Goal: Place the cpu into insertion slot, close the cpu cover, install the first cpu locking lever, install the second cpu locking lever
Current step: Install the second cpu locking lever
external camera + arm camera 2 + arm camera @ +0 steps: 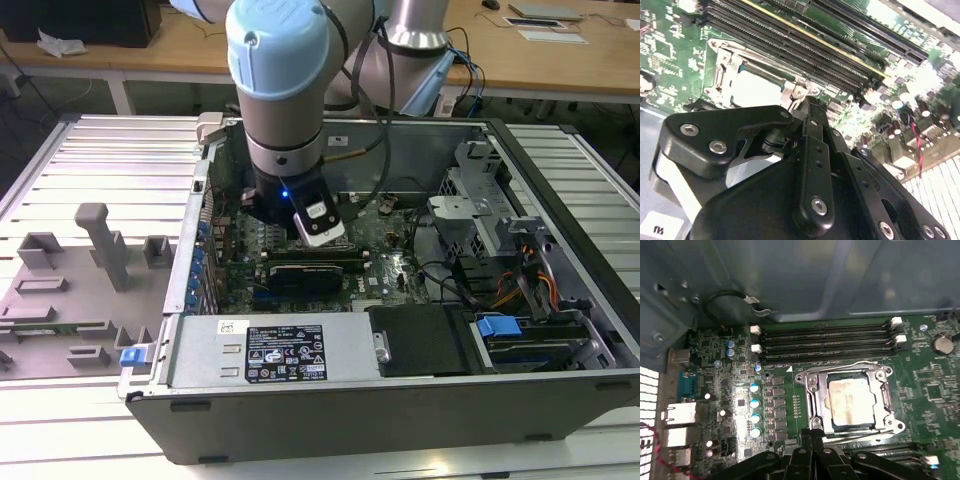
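Your hand [812,436] sits with fingers pressed together at the cpu cover [816,405] edge. The cpu [847,399] lies in its insertion slot [875,424], at two o'clock from the fingertips.

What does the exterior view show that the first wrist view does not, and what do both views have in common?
Exterior view alone: the whole open computer case, the arm's pale blue joint, a grey tray of fixtures on the exterior view's left, and wooden desks behind.

First wrist view alone: the cpu seated in its socket, with the cpu cover closed over its edges, and a round coin battery.

Both: the green motherboard and the gripper down inside the case, close to the socket's edge.
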Tool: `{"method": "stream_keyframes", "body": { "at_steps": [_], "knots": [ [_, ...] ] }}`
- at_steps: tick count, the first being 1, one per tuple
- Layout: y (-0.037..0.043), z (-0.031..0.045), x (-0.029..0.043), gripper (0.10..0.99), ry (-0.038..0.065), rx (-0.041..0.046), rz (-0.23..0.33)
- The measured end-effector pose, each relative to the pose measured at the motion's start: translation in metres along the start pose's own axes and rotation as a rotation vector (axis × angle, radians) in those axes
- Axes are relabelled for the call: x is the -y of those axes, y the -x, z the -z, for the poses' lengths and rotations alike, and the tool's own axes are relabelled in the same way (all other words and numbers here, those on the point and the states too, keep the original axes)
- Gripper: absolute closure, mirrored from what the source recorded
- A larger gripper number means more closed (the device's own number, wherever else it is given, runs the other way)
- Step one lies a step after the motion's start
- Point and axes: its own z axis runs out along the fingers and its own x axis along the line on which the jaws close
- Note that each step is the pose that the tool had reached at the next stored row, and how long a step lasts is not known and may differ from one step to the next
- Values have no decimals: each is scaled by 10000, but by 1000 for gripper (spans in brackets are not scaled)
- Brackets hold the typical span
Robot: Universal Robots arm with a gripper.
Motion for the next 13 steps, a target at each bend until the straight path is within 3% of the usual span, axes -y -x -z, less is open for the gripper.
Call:
{"method": "stream_keyframes", "body": {
  "at_steps": [4, 5, 10, 13],
  "knots": [
    [15, 51, -15, 980, -575, 48, -40],
    [22, 51, -16, 980, -628, 55, -52],
    [45, 49, -19, 980, -633, 58, -66],
    [179, 42, -28, 980, -634, 52, -68]
  ]
}}
